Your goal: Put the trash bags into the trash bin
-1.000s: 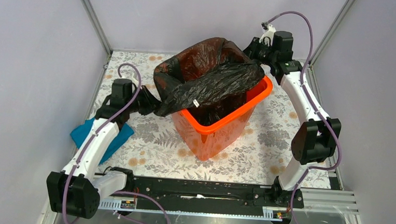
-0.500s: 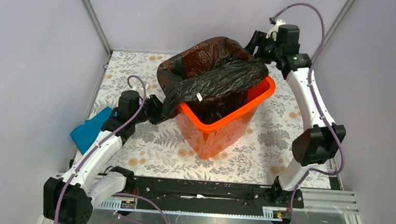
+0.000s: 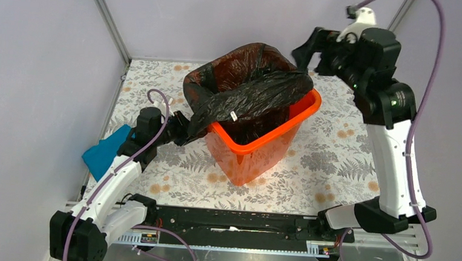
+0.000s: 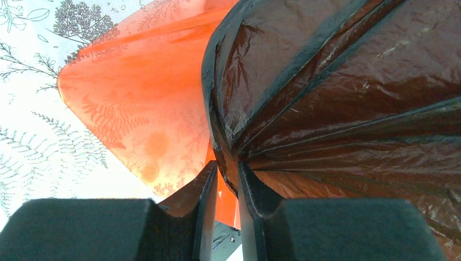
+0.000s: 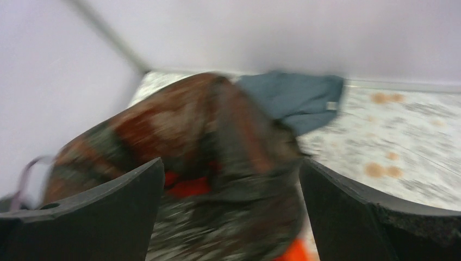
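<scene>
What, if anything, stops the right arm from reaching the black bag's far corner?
Probably nothing, so likely yes: the right gripper hangs open just beyond the black bag draped on the orange bin, with only air between them.

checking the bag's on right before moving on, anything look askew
The trash bag sits lopsided on the orange trash bin: it covers the far and left rim, a fold sags across the opening, and the near rim is bare.

The orange bin stands upright mid-counter, one corner toward the near edge. The glossy black bag, brownish where stretched, drapes over its far and left rim. A crumpled fold lies across the opening, and the near-right rim shows bare.
</scene>
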`<move>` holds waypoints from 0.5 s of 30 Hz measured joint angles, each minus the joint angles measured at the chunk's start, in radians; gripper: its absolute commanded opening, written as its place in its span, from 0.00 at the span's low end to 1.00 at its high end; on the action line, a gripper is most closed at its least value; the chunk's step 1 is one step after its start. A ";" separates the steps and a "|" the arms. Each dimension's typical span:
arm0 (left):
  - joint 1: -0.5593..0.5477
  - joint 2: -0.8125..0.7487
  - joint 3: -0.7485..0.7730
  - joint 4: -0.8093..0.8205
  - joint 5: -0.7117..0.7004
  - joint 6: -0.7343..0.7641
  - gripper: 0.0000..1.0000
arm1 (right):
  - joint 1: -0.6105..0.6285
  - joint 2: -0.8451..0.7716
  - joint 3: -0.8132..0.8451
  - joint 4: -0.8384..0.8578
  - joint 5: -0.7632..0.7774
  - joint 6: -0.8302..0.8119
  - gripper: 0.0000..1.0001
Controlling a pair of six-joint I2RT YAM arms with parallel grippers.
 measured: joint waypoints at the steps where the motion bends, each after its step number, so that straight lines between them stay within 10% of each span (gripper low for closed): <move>1: 0.000 0.000 -0.001 -0.001 0.002 0.000 0.24 | 0.043 -0.013 0.001 0.000 -0.018 -0.001 1.00; 15: 0.000 0.000 -0.002 0.002 0.013 0.010 0.25 | 0.305 0.032 -0.051 -0.034 -0.274 -0.312 0.97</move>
